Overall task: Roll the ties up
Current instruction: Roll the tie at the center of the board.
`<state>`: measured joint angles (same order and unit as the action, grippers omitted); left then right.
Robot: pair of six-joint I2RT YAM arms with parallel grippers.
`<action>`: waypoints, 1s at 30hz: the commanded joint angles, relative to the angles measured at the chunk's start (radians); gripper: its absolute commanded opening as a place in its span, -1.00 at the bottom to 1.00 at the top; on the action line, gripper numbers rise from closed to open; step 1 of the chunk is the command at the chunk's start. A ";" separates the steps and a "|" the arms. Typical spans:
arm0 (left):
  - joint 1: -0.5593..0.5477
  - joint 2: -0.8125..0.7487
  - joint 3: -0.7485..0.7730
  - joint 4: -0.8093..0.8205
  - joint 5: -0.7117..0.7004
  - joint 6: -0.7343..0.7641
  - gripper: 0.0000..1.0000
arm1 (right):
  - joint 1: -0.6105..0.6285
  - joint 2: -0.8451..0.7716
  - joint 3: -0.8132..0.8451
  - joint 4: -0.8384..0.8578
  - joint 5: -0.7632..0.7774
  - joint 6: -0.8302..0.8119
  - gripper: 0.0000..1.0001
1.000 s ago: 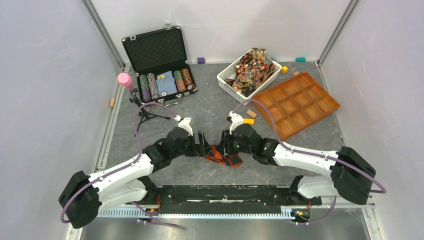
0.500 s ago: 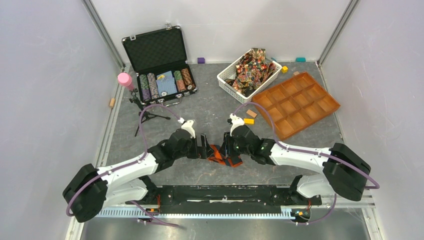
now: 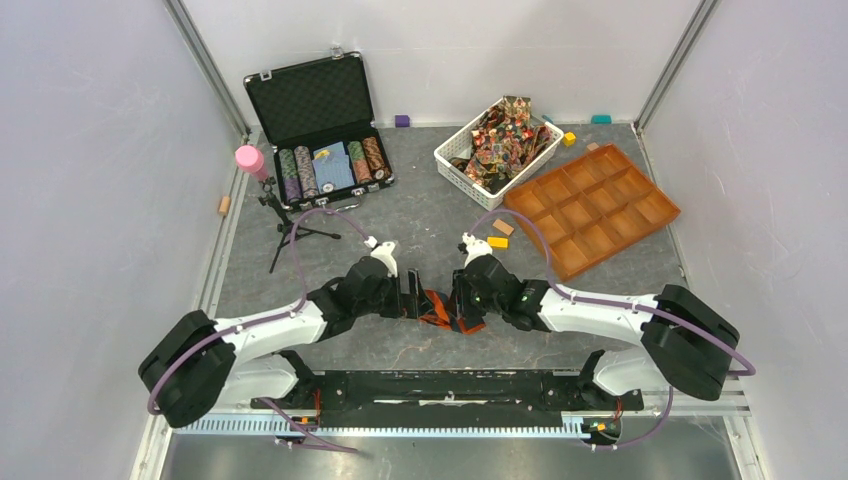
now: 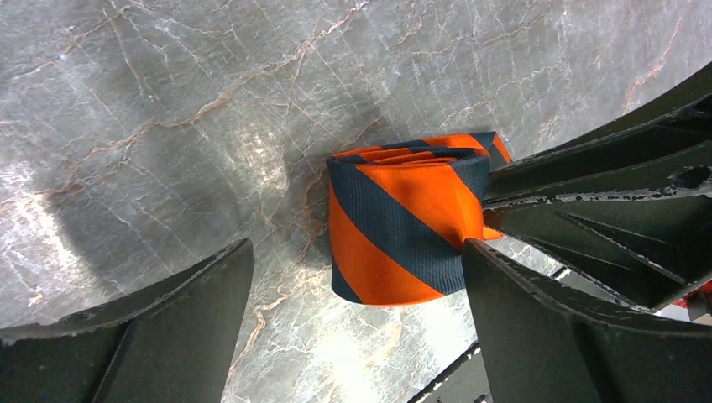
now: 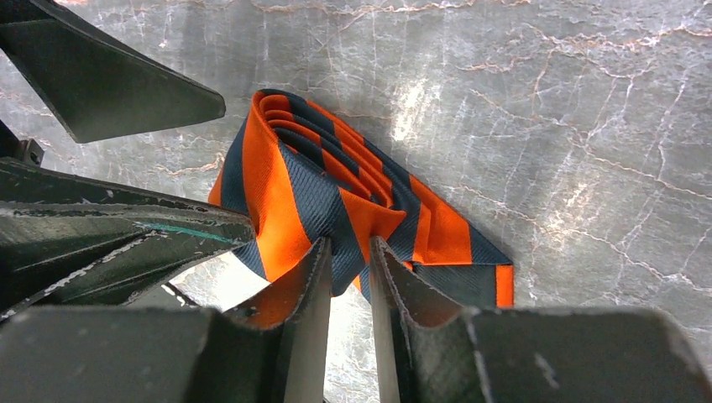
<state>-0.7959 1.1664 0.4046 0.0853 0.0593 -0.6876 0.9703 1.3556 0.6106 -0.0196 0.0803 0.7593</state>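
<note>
On grey marbled tabletop [image 3: 420, 215] between white walls [image 3: 90, 150], rolled orange-striped tie [image 4: 395, 227].

Grey marbled counter [image 3: 420, 215], pale veins, with soft glare patches close up in both wrist views. White panel walls on three sides: left wall [image 3: 90, 150], rear wall [image 3: 450, 50], right wall [image 3: 780, 150]. Aluminium posts [image 3: 207, 65] at both rear corners. Black rail [image 3: 450, 385] along the near edge. Light even, shadows faint.

White arm links [image 3: 262, 336], black joints [image 3: 186, 368] — looping purple cables [image 3: 296, 265], matte black ribbed fingers [image 4: 537, 336], scuffed edges.
</note>
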 commanded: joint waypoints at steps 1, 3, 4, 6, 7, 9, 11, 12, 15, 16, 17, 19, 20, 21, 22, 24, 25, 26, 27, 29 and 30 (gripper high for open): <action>0.003 0.037 0.008 0.087 0.036 0.016 0.98 | -0.004 -0.001 -0.023 -0.031 0.041 0.000 -0.44; 0.004 0.059 0.009 0.106 0.046 0.013 0.98 | -0.004 -0.001 -0.023 -0.031 0.042 -0.002 -0.44; 0.002 0.070 0.010 0.116 0.052 0.013 0.98 | -0.004 -0.001 -0.022 -0.031 0.043 -0.002 -0.44; 0.003 0.091 0.010 0.134 0.059 0.010 0.98 | -0.004 -0.001 -0.021 -0.031 0.046 -0.002 -0.45; 0.003 0.103 0.008 0.146 0.062 0.010 0.98 | -0.003 0.000 -0.021 -0.031 0.047 -0.002 -0.44; 0.003 0.127 0.005 0.169 0.073 0.005 0.97 | -0.004 0.002 -0.021 -0.030 0.047 -0.002 -0.44; 0.003 0.148 -0.001 0.195 0.086 -0.002 0.93 | -0.003 0.005 -0.020 -0.031 0.047 -0.002 -0.45; 0.003 0.157 -0.006 0.210 0.093 -0.005 0.91 | -0.003 0.006 -0.020 -0.031 0.048 -0.002 -0.45; 0.003 0.174 -0.030 0.256 0.107 -0.024 0.82 | -0.004 0.008 -0.021 -0.031 0.048 -0.002 -0.45; 0.003 0.178 -0.039 0.269 0.115 -0.030 0.79 | -0.004 0.009 -0.022 -0.030 0.049 -0.002 -0.45; 0.003 0.182 -0.044 0.287 0.122 -0.035 0.76 | -0.004 0.010 -0.022 -0.031 0.049 -0.002 -0.45; 0.003 0.190 -0.058 0.310 0.133 -0.044 0.70 | -0.004 0.010 -0.022 -0.031 0.050 -0.002 -0.45; 0.003 0.193 -0.066 0.324 0.141 -0.048 0.67 | -0.003 0.010 -0.023 -0.031 0.050 -0.002 -0.45; 0.003 0.196 -0.074 0.338 0.146 -0.053 0.65 | -0.004 0.011 -0.025 -0.031 0.051 0.000 -0.45; 0.003 0.199 -0.080 0.350 0.154 -0.057 0.64 | -0.004 0.009 -0.026 -0.031 0.053 0.000 -0.45; 0.002 0.208 -0.091 0.376 0.172 -0.068 0.61 | -0.004 0.007 -0.027 -0.030 0.052 -0.001 -0.46; 0.002 0.214 -0.095 0.391 0.182 -0.073 0.61 | -0.004 0.007 -0.028 -0.031 0.054 0.000 -0.46; 0.001 0.219 -0.100 0.403 0.190 -0.079 0.61 | -0.003 0.006 -0.029 -0.031 0.055 -0.001 -0.46; 0.001 0.227 -0.104 0.415 0.200 -0.084 0.61 | -0.003 0.005 -0.030 -0.031 0.055 0.001 -0.46; 0.001 0.239 -0.110 0.434 0.216 -0.096 0.64 | -0.004 0.004 -0.032 -0.031 0.055 0.002 -0.46; 0.001 0.245 -0.114 0.445 0.224 -0.103 0.66 | -0.004 0.004 -0.032 -0.031 0.055 0.002 -0.46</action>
<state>-0.7933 1.3720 0.3229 0.5056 0.2260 -0.7452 0.9676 1.3560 0.5907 -0.0467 0.1127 0.7589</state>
